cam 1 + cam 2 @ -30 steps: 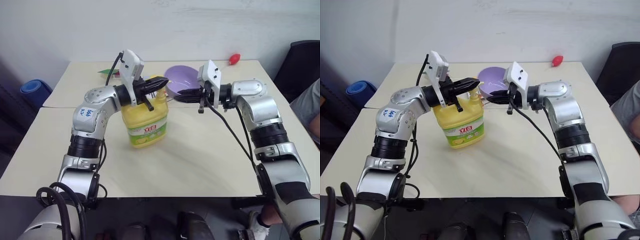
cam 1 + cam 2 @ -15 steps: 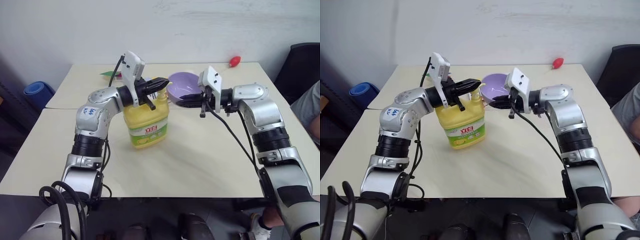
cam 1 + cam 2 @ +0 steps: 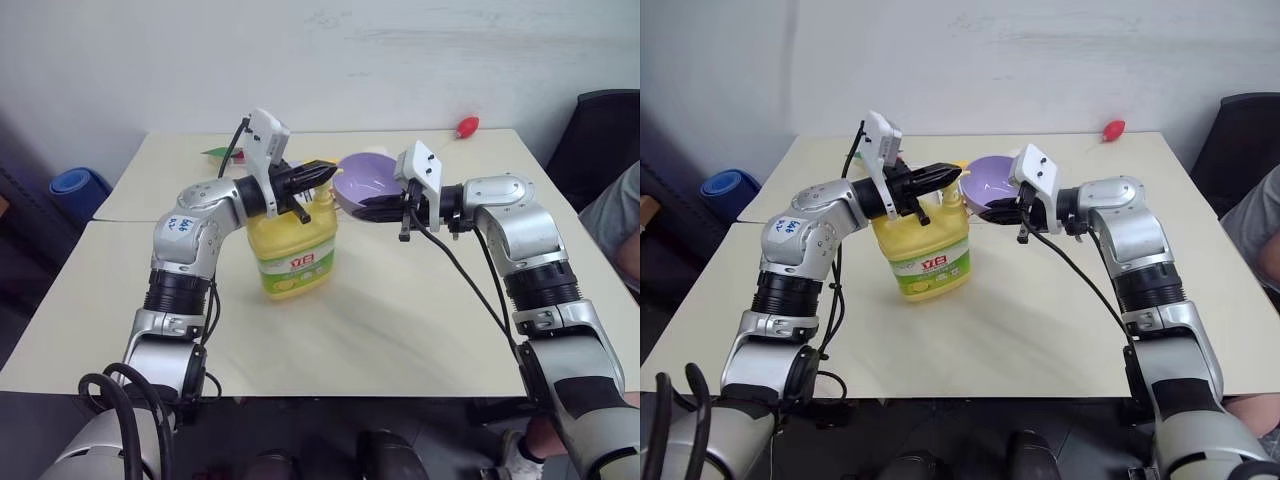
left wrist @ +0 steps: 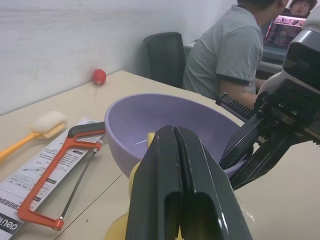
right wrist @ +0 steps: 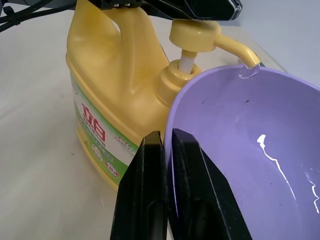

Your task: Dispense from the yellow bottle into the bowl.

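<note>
Pressing my left claw (image 3: 322, 176), its two black fingers shut together, onto the pump head of the yellow bottle (image 3: 291, 249), I am keeping that jug upright on the worktop (image 3: 400, 300), roughly at its middle. My right claw (image 5: 167, 150) is clamping the near rim of the bowl (image 3: 368, 180) between its fingers, one finger inside the wall and one outside, and I am holding the bowl tilted just beside the jug, off the worktop as far as I can tell. The pump's yellow spout is reaching over the bowl's rim (a clear drop is sitting right at the spout's tip, seen from my right wrist), and thin wet streaks are showing on the lilac inside. Behind the bowl, an orange-framed hacksaw (image 4: 60, 165) is lying on a printed sheet, near a yellow-handled brush (image 4: 35, 131). A small red bulb (image 3: 467, 126) is resting by the far edge. A person in a grey shirt (image 4: 227, 50) is sitting beyond the worktop's right side.
</note>
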Tool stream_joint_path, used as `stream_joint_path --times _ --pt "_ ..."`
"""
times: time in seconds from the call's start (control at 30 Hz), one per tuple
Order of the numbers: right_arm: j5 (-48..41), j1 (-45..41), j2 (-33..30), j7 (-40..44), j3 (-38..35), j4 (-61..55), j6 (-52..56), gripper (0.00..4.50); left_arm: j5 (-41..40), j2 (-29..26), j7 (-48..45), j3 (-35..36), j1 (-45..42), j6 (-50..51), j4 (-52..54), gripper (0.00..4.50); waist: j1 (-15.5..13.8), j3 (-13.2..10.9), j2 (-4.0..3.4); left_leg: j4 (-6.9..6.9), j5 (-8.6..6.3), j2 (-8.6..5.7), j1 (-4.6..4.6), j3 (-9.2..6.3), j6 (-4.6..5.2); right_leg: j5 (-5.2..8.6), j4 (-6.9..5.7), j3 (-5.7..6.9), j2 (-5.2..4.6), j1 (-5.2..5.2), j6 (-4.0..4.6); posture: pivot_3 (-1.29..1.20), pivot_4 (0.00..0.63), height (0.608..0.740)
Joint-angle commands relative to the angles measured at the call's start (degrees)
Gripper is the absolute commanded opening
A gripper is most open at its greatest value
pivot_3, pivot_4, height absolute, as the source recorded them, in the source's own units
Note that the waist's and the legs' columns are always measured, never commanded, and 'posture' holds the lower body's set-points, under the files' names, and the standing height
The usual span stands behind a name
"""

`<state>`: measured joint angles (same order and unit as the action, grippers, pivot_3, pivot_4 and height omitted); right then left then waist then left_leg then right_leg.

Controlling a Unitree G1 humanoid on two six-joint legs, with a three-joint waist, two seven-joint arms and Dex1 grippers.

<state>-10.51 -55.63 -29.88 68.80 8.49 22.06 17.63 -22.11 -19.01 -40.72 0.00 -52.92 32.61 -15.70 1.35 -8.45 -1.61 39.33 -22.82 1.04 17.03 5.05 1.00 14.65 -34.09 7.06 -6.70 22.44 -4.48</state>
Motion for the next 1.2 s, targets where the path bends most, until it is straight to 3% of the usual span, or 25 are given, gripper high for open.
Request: stream_joint_path --times 0.03,0.37,0.5,0.67,0.73,0.83,0.93,1.2 --pt "-0.55 -0.74 -0.49 -0.42 -1.06 -2.79 -0.27 0.00 5.88 -0.18 0.64 -8.02 8.20 9.32 -10.49 0.02 0.01 0.04 -0.01 0.00 0.00 0.00 0.00 0.00 0.00 0.00 0.00 0.00 0.00 0.00 0.00 0.00 0.150 0.740" --pt "-0.65 -0.60 -0.30 -0.73 -1.05 -3.12 -0.20 0.00 5.04 0.12 0.78 -7.35 8.41 8.67 -9.82 0.02 0.02 0.29 0.00 -0.10 -0.03 0.00 -0.02 -0.01 -0.05 0.00 0.10 0.00 0.00 0.00 0.00 0.00 0.150 0.740" --pt "-0.53 -0.30 -0.45 -0.70 -0.96 -3.16 -0.34 0.00 1.49 1.32 -1.56 -3.16 7.58 3.10 -6.89 0.02 -0.01 0.29 0.00 -0.12 -0.04 0.00 -0.03 -0.01 -0.08 0.00 0.13 0.00 -0.02 0.01 0.00 0.00 0.150 0.740" --pt "0.31 0.48 -1.42 -0.61 -1.06 -1.83 -1.76 0.00 -5.95 1.99 -5.21 7.13 3.98 -5.24 -1.67 0.02 0.13 -0.30 -0.01 -0.13 -0.01 0.00 0.14 -0.01 -0.10 0.00 0.13 0.01 -0.03 0.29 0.00 0.00 0.150 0.740" --pt "0.66 0.77 -1.85 -0.81 -1.28 -1.38 -2.57 0.00 -8.50 1.65 -7.21 10.08 2.83 -8.29 -0.57 0.02 0.21 -0.97 0.67 -0.13 0.25 -0.02 0.56 0.02 0.10 0.00 -0.05 -0.01 -0.02 0.80 0.01 0.00 0.150 0.740" --pt "0.26 2.79 -3.91 -1.01 -2.81 -2.43 -3.50 0.00 -13.26 -2.35 -11.66 13.61 2.32 -6.33 3.29 0.02 0.26 -1.07 0.83 -0.06 0.60 -0.10 2.16 0.04 0.02 -0.07 -0.52 0.09 0.08 2.41 0.11 0.00 0.150 0.740" --pt "-0.36 8.25 -8.42 0.43 -4.72 -4.55 -4.88 0.00 -16.79 -9.05 -16.68 15.41 5.14 -2.98 9.44 0.02 0.36 -1.35 1.00 -0.06 0.64 -0.26 3.01 0.13 0.08 -0.07 -0.63 0.78 0.35 3.30 0.11 0.00 0.150 0.740" --pt "-1.53 28.57 -15.60 0.67 -11.02 -6.50 -12.91 0.00 -21.52 -22.79 -21.20 19.34 23.84 3.44 26.80 0.02 -0.04 -1.95 1.40 0.04 0.61 -0.25 3.26 0.03 0.46 -0.21 0.01 1.58 0.07 3.00 -0.12 0.00 0.150 0.740"
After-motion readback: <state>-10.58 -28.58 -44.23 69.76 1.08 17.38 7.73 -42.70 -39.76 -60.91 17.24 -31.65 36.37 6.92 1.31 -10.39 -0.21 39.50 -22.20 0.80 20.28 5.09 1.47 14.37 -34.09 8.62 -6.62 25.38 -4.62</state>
